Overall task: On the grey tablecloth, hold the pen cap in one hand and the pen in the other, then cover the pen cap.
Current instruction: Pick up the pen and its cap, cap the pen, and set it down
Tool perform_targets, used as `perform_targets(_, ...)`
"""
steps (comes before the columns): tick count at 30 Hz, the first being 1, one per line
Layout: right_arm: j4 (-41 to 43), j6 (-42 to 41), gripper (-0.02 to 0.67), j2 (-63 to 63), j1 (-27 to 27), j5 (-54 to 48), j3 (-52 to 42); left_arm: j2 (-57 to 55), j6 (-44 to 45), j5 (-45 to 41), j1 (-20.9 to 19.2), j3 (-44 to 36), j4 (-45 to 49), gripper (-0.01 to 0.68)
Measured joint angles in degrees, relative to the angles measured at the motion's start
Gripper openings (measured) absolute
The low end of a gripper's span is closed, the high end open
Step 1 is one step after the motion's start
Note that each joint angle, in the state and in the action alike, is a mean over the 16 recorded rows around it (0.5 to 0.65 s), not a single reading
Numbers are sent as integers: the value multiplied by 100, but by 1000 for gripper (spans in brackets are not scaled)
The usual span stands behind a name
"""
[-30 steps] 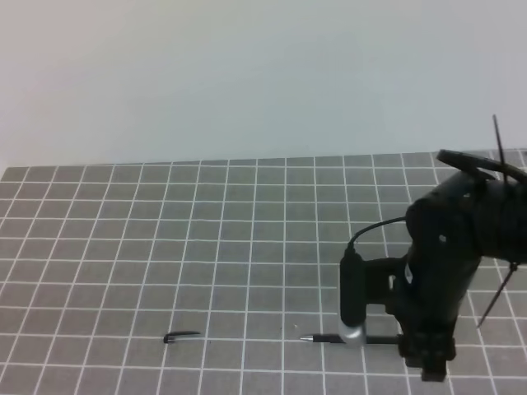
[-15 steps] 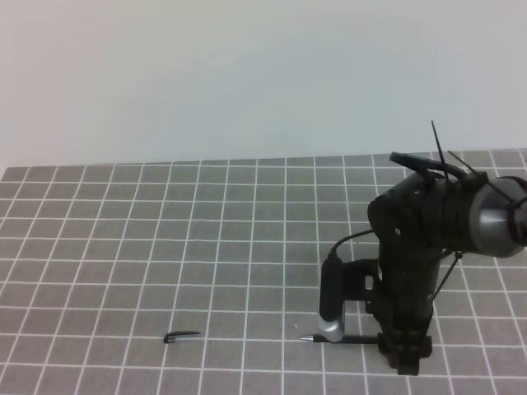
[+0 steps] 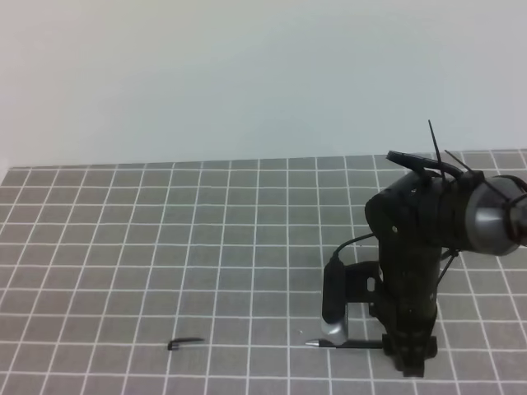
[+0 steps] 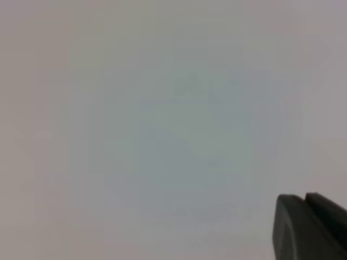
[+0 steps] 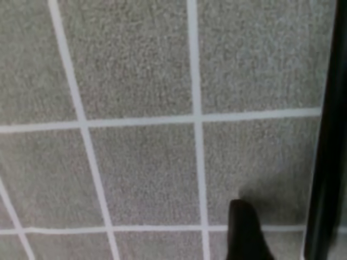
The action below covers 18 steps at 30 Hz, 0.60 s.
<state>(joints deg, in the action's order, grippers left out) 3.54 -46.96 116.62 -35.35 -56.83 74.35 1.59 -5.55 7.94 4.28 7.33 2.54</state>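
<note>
On the grey tablecloth point(image 3: 165, 247) with its white grid, wide bare cloth lies to our left. Near the front edge we see the tiny black pen cap point(image 3: 184, 344), well apart from the thin black pen point(image 3: 344, 345). Our right gripper point(image 3: 409, 360) stands over the pen's rear end, grip unclear. Our left gripper point(image 4: 312, 227) is closed on nothing visible.

Right gripper point(image 3: 409, 360) over pen point(image 3: 346, 345) (cap point(image 3: 184, 344) apart)
</note>
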Motion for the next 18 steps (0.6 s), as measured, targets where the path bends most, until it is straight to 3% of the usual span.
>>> perform_targets(18,-84,46,51,58,0,-723,449,-48,236,73,0,1,-6,-3)
